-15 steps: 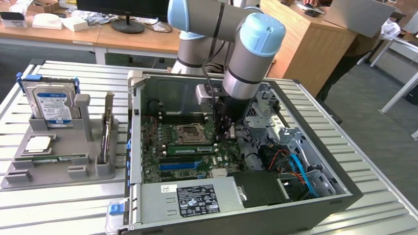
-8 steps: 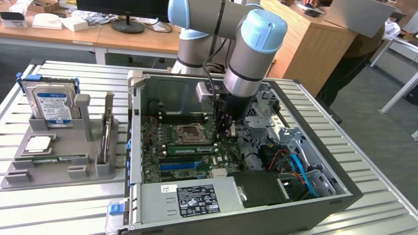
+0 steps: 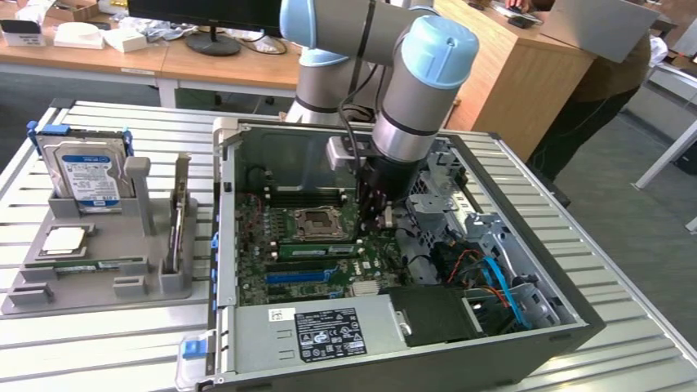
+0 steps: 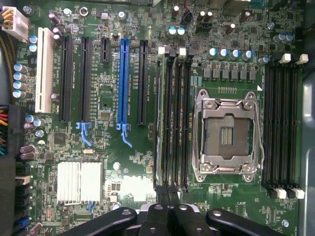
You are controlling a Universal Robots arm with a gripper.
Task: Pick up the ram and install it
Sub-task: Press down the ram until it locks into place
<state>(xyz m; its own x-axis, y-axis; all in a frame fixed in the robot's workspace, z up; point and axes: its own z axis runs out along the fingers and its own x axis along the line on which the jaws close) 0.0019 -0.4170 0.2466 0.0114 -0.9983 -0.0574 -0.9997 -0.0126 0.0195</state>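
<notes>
Fingers (image 4: pixel 167 209) mine, pressed together, right above ram (image 4: pixel 158 118) seated in motherboard (image 4: pixel 123 162) slot beside socket (image 4: pixel 226 135). Install looks essentially done.

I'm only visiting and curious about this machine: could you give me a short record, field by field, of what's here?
Place: open computer case, motherboard exposed
Pincer: shut, down inside the case, tips at one end of the memory slots
Ram: green stick standing in a slot beside the empty socket
Contact with ram: cannot tell
Grey tray: hard drive, silver chip
</notes>
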